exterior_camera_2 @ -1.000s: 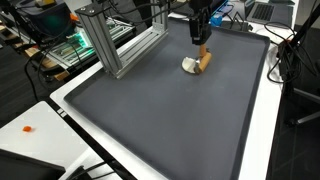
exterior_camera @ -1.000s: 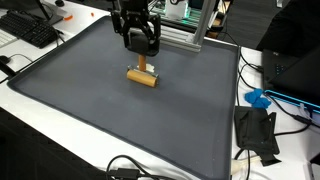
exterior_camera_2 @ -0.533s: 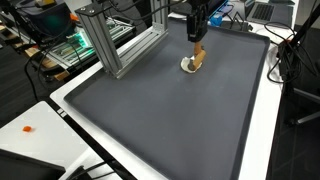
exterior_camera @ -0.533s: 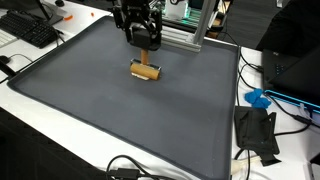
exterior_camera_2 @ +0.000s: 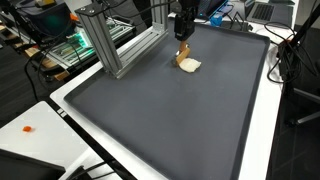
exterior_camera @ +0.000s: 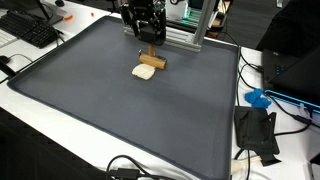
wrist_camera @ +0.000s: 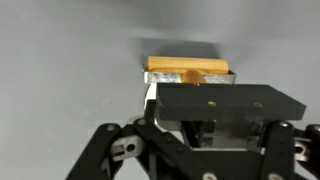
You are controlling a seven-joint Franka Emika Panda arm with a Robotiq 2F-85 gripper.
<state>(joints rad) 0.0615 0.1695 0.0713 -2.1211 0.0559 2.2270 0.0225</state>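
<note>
Shifted toward the mat's (exterior_camera: 90,105) far edge, the downward-pointing arm's tool (exterior_camera: 151,49) pinches the tilted wooden roller (exterior_camera: 149,66).

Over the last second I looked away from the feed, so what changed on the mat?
The gripper, shut on the roller, carried it across the mat toward the frame. The roller moved off the flat white dough, which now shows. The grip stayed shut. The mat, frame and keyboard did not move.

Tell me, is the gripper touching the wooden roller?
Touching. The wrist view shows the gripper shut on the wooden roller, with no gap between its fingers and the wood.
</note>
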